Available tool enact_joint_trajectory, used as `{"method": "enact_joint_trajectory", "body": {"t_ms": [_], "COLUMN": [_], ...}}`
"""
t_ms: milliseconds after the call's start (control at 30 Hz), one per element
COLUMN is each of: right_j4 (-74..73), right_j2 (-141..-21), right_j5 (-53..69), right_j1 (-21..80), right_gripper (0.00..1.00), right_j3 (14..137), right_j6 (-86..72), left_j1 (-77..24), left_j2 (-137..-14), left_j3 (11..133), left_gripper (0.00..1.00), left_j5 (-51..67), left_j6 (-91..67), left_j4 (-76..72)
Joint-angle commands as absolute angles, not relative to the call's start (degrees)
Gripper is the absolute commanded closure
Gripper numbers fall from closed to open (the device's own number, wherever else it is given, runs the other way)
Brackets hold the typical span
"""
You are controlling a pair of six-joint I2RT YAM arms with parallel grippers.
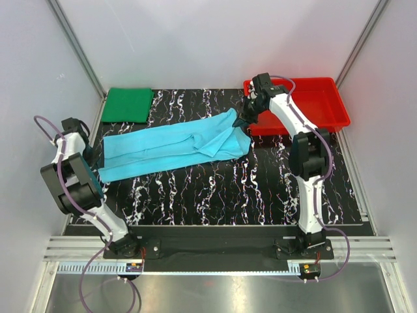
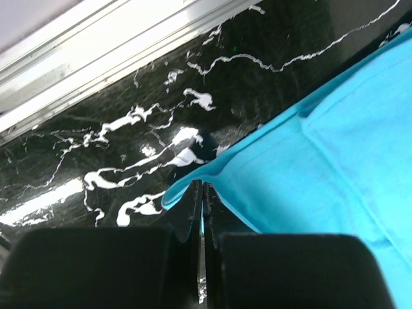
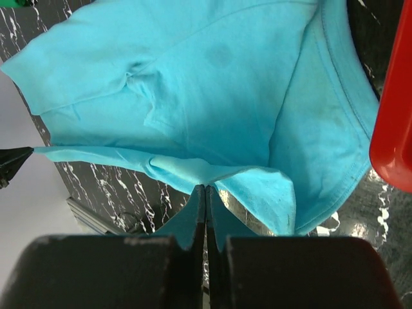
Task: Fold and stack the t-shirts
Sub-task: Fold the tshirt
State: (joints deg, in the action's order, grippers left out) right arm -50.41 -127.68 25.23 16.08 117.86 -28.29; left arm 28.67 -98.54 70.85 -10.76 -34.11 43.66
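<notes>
Working over a black, white-veined table [image 1: 247, 189] inside a white-walled booth. Stretching the blue shirt [image 1: 176, 145] across the middle of it as a long band, running from the left edge up toward the red tray [image 1: 322, 101] at far right. Pinching the band's left end, right at a hem corner, with the left gripper [image 2: 203, 192], fingers closed tight on the thin cloth edge. Pinching a gathered fold at the other end with the right gripper [image 3: 206, 196], fingers likewise clamped flat on blue cloth, with collar and sleeve bunched loosely beside the grip and close to the tray's rim. Leaving the green shirt [image 1: 128, 104] folded square at the far left corner, apart from the blue one. Seemingly laying the blue shirt out lengthwise, ends apart. Probably calling for: lifting both ends evenly, avoiding sag and twist; keeping the right end clear of the tray while laying it down at the right; laying the loose collar side down flat, not rolled under; lining the edges up before lowering; opening the fingers only after resting the cloth on the table. Watching the left pinch especially, gripping so little hem and so risking a slip under tension.
</notes>
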Motion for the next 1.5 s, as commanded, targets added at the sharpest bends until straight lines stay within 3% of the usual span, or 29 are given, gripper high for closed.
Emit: {"method": "enact_joint_trajectory", "body": {"t_ms": [0,1467], "right_j4": [-51.33,-43.60], "right_j2": [-129.37,-138.95], "right_j5": [26.89,29.79], "right_j1": [15.91,14.68], "right_gripper": [1.00,1.00], "right_j3": [122.25,133.94], "right_j6": [-28.48,-37.00], "left_j1": [28.83,26.98], "left_j2": [-99.84,-111.27], "left_j3": [74.79,85.96], "left_gripper": [1.00,1.00], "left_j5": [-12.13,-10.11], "left_j6": [-34.28,-36.12], "left_j4": [42.98,43.59]}}
